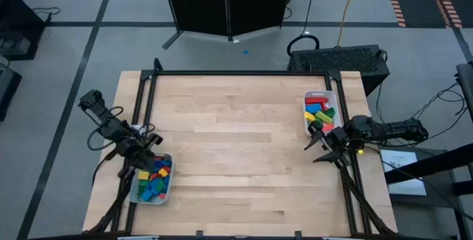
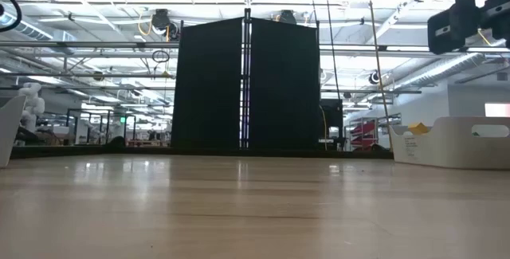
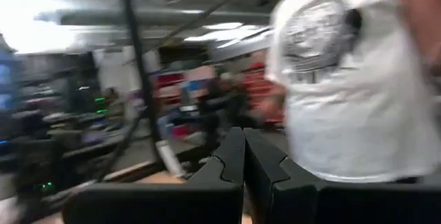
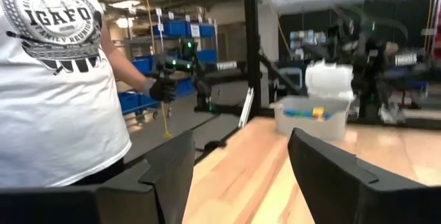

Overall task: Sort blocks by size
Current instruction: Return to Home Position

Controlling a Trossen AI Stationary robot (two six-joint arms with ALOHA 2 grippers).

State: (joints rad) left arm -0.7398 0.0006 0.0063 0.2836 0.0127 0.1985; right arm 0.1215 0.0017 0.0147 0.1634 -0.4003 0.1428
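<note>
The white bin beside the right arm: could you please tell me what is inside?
Red, green, yellow and blue blocks, piled. The right gripper covers one end of the bin; lower layers are hidden.

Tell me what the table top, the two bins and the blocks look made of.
The table top: pale wood, planks and grain visible, lightly glossy. The left bin and right bin: probably white plastic, thin moulded walls. The blocks: solid bright colours; painted wood or plastic, cannot tell.
</note>
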